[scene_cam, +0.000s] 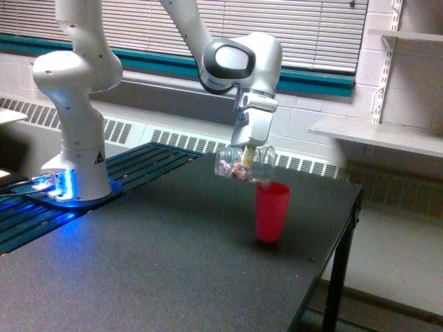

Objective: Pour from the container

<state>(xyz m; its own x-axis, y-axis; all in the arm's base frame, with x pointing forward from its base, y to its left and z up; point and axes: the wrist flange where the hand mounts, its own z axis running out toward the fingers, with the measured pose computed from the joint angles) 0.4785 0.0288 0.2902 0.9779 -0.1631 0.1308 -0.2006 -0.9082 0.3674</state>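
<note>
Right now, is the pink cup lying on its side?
No, the pink cup stands upright on the black table, while the clear jar held in the pincer is the one tipped sideways above it.

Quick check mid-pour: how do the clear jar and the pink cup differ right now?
The clear jar is see-through with small brownish pieces inside; the pink cup is opaque. The jar lies tipped on its side in the end effector; the cup stands upright on the black table. Both look similar in size.

The gripper [246, 160] grips the container [243, 166] tipped sideways, its mouth apparently just above the pink cup [271, 211].
</note>
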